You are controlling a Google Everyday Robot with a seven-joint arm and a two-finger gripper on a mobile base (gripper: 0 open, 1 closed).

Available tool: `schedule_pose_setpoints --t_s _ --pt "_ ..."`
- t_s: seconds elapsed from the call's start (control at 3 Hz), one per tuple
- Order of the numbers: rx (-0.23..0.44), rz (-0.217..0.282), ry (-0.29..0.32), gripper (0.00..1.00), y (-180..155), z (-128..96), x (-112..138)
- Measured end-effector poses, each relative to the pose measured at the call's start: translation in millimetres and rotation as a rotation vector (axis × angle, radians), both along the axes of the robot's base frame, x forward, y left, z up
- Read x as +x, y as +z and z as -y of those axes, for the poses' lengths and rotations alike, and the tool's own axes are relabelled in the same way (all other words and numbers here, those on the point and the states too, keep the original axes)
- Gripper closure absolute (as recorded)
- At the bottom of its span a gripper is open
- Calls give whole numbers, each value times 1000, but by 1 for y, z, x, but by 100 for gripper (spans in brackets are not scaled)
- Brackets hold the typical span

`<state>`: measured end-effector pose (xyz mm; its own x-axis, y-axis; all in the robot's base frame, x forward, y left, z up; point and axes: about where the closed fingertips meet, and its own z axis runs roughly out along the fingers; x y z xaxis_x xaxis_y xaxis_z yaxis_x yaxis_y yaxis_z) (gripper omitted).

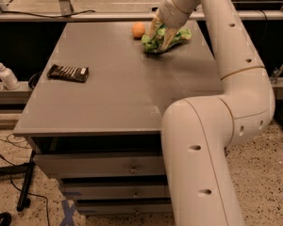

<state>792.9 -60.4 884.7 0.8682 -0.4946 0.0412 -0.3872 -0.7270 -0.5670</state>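
A crumpled green bag [178,36] lies at the far right of the grey table [118,93]. My gripper [162,33] comes down on the bag's left part from above. Its two tan fingers [155,26] are at the green foil and are starting to open. The bag rests on or just above the tabletop. An orange [138,29] sits just left of the gripper, a short gap away. My white arm curves up along the right side of the view to reach there.
A dark snack bar [68,72] lies on the table's left part. A white pump bottle [5,74] stands on a lower shelf at the left. Drawers are below the tabletop. A metal rail runs behind the table.
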Motion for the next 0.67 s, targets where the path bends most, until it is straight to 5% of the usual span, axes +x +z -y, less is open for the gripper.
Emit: schedule_pose_setpoints --t_s 0.67 --pt "35 -19 6 39 3 -15 -3"
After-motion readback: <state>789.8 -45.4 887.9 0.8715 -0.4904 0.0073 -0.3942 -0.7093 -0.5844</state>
